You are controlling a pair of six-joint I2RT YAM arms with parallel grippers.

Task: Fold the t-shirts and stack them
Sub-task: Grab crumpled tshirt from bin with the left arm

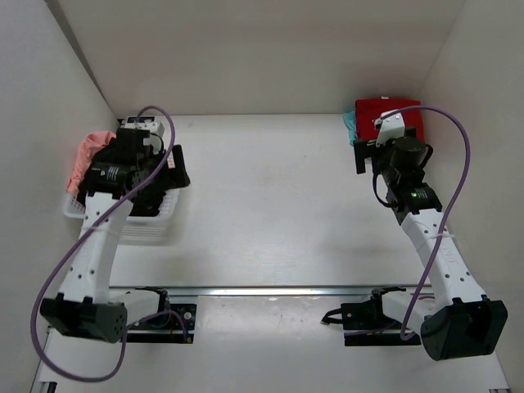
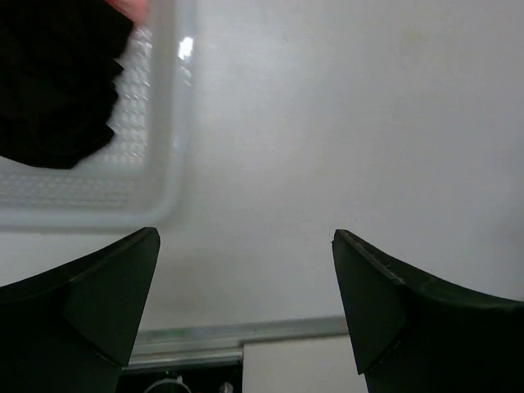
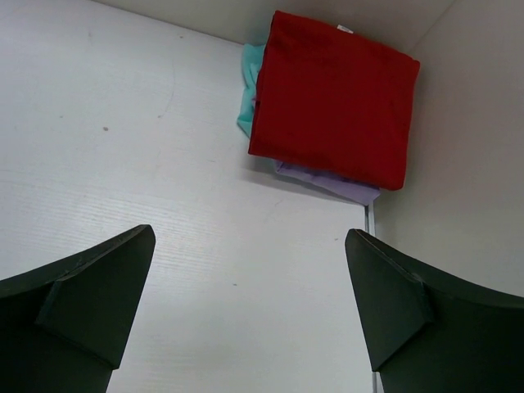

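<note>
A folded red t-shirt point(image 3: 332, 106) tops a stack in the back right corner, with a teal one point(image 3: 248, 90) and a lilac one point(image 3: 336, 182) showing under it. My right gripper point(image 3: 250, 278) hangs open over bare table in front of the stack, with nothing between its fingers. At the left, a crumpled black t-shirt point(image 1: 168, 176) and a salmon-pink one point(image 1: 86, 151) lie in the white mesh basket point(image 1: 151, 229). My left gripper point(image 2: 246, 278) is open and empty just right of the basket, above the table; the arm hides part of the black t-shirt.
White walls close in the table at the back, left and right, and the stack sits tight against the right wall point(image 3: 458, 164). A metal rail point(image 1: 270, 290) runs across the near edge by the arm bases.
</note>
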